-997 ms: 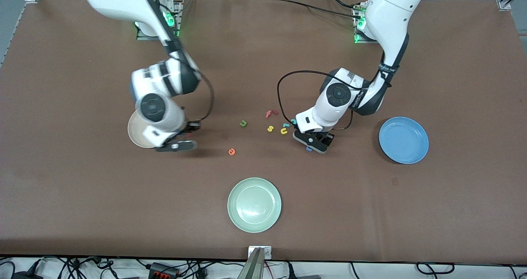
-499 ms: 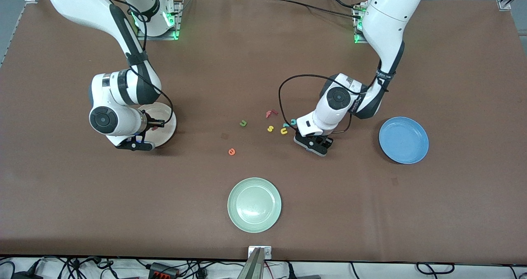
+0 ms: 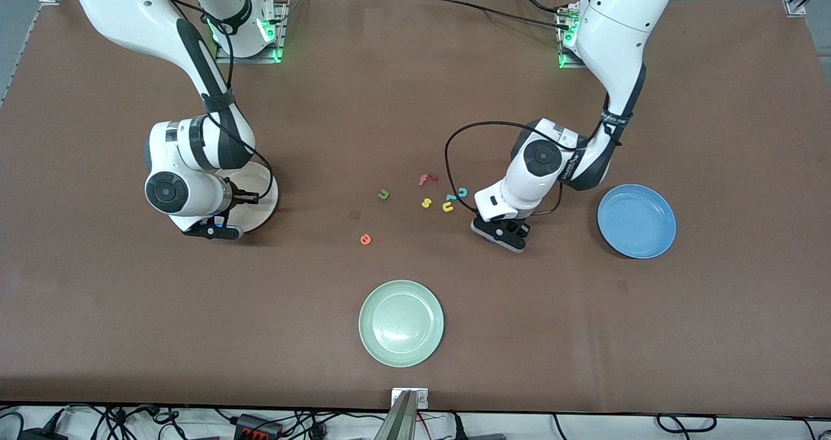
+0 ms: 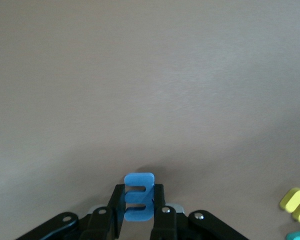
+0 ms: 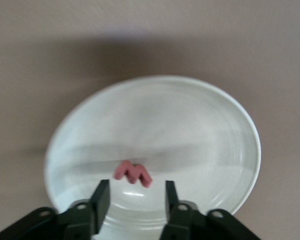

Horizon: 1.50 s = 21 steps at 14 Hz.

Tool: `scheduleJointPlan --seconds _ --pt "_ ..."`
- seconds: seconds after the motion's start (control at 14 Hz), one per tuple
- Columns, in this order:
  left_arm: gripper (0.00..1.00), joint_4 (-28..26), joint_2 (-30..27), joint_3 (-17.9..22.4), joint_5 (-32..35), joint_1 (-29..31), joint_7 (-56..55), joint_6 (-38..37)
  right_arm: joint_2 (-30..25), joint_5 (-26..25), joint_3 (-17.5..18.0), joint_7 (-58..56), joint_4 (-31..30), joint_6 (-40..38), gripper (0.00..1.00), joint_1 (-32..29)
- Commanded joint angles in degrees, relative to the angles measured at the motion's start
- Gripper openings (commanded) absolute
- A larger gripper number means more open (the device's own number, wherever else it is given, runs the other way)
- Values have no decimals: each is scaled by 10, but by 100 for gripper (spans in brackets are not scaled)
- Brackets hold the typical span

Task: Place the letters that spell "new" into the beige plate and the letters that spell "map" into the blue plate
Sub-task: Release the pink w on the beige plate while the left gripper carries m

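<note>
The left gripper (image 4: pixel 138 220) is down at the desk (image 3: pixel 415 336), pinching the blue m (image 4: pixel 139 197) between its fingers near the middle of the desk, toward the blue plate (image 3: pixel 637 221). The sound way on, I judge, is to lift straight up before travelling, so the foam letter does not drag or twist in the grip, then carry it over the blue plate and release it low over the plate's centre. The right gripper (image 5: pixel 134 199) hovers over the beige plate (image 5: pixel 225 145) with its fingers spread, and the pinkish-red w (image 5: pixel 133 173) lies loose in that plate; this arm should rise clear without brushing the rim. The blue plate, toward the left arm's end of the desk, looks empty, and so does the pale green plate (image 3: pixel 401 323) near the desk edge closest to the front camera. Out on the bare desk lie the green n (image 3: pixel 384 195), the orange e (image 3: pixel 366 239), a red f (image 3: pixel 426 179), a yellow s (image 3: pixel 426 202), a yellow u (image 3: pixel 448 207) and a teal letter (image 3: pixel 462 192). I cannot make out the yellow a among them. Most of the sorting remains to be done.
</note>
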Motion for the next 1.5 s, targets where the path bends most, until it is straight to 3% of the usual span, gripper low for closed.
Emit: scheduleJointPlan --seconds 0.0,0.28,0.43,0.64,0.93,1.0,1.07,1.14,1.28,1.42 --pt "10 -4 -77 21 6 2 2 -116 -20 -2 4 3 37 -12 100 37" --pt "10 -4 -137 48 10 54 7 -283 15 6 4 15 120 -6 100 121" --pt "10 -5 -140 47 50 100 8 -331 49 6 4 30 164 -5 100 155" --pt "10 -21 -120 43 77 150 9 -318 95 5 4 98 218 -5 100 205" --pt "13 -63 -89 44 77 179 9 -219 118 6 4 146 235 -4 100 230" --pt "18 -77 -89 43 77 187 9 -204 126 10 5 147 235 3 100 232" --pt "39 -77 -89 43 77 187 9 -202 132 26 5 150 235 12 100 235" --pt "99 -75 -90 43 80 186 9 -202 139 50 5 162 235 17 100 242" --pt "100 -71 -100 37 78 181 1 -216 148 84 5 211 235 18 99 259" --pt "100 -63 -117 10 75 182 0 -231 150 89 5 246 231 25 90 260"
